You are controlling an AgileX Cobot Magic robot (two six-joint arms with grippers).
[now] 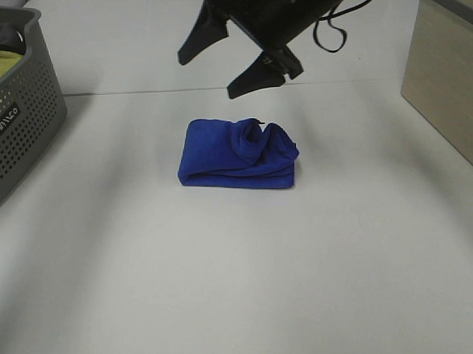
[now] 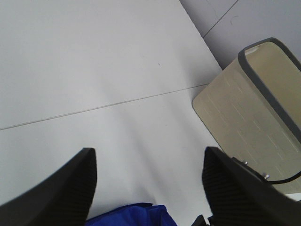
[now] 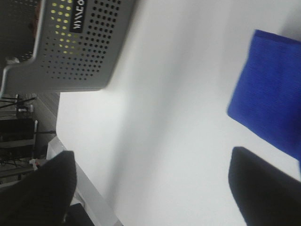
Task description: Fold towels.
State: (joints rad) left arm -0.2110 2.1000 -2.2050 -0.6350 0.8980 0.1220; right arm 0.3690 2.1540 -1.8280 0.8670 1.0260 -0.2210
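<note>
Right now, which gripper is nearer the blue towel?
Right. The right gripper hangs open above the towel, toward its far side; the left gripper is outside the high view, with the towel off to one side of it.

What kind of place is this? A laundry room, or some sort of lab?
Most likely a lab or test bench staged for laundry practice, not a home. A bare white table holds just one folded blue towel, flanked by a grey perforated basket and a beige bin, with a black robot gripper overhead.

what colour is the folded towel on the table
Deep royal blue, plain with no pattern; the towel shows best in the exterior high view.
</note>
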